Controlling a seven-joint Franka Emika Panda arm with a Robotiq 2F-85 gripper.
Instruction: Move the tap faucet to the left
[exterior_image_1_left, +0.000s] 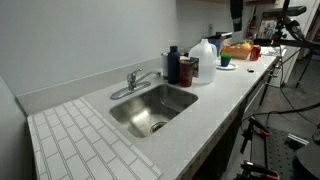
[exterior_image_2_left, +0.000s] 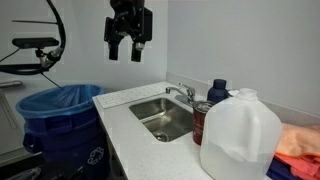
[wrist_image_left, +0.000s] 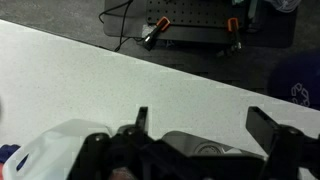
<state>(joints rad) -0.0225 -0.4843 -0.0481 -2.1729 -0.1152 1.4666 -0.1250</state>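
Gripper (exterior_image_2_left: 127, 54) high, jaws apart, empty

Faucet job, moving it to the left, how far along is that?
Done: nothing that shows. The faucet stands untouched behind the sink. In hand: the gripper hangs high above the counter, open and empty, well apart from the faucet. Left: come down to the faucet, push it left, pull away.

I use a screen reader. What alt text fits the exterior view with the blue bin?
The gripper hangs open high above a white counter, well apart from the chrome tap faucet behind the steel sink. A white jug fills the foreground.
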